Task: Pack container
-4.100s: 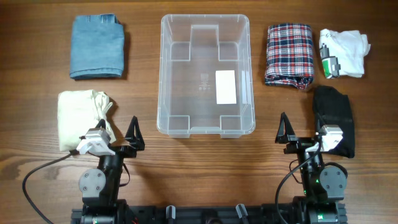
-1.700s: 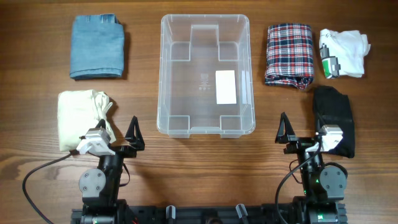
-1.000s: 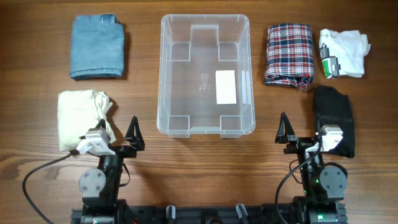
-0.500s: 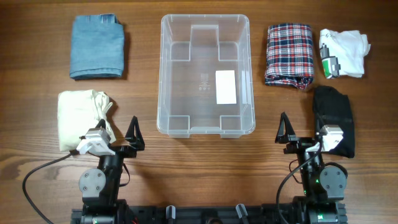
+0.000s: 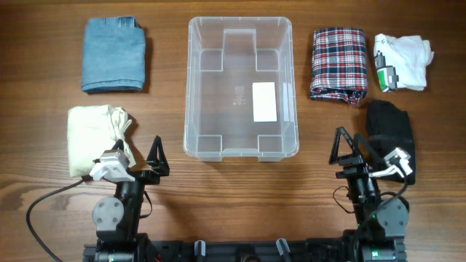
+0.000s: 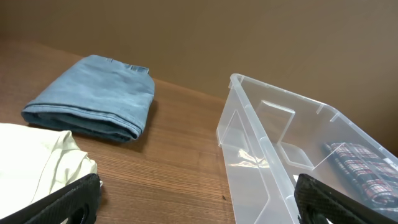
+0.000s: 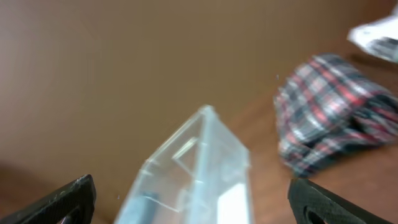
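Sitting empty at the middle of the tabletop [image 5: 44, 145], the container [image 5: 191, 87] looks light, stiff, slick and thin-walled, best taken by its rim; left pincer [image 5: 138, 149] and right pincer [image 5: 351, 142] gape wide, holding nothing.

Overhead looks straight down on the whole table [image 5: 44, 160] from well above. The left wrist camera sits low at 7 o'clock, facing 12, close to the bin [image 5: 240, 20]. The right wrist camera sits low at 5 o'clock, tilted and blurred, facing 11. Both wrist views share the bin and the plaid cloth [image 5: 338, 64].
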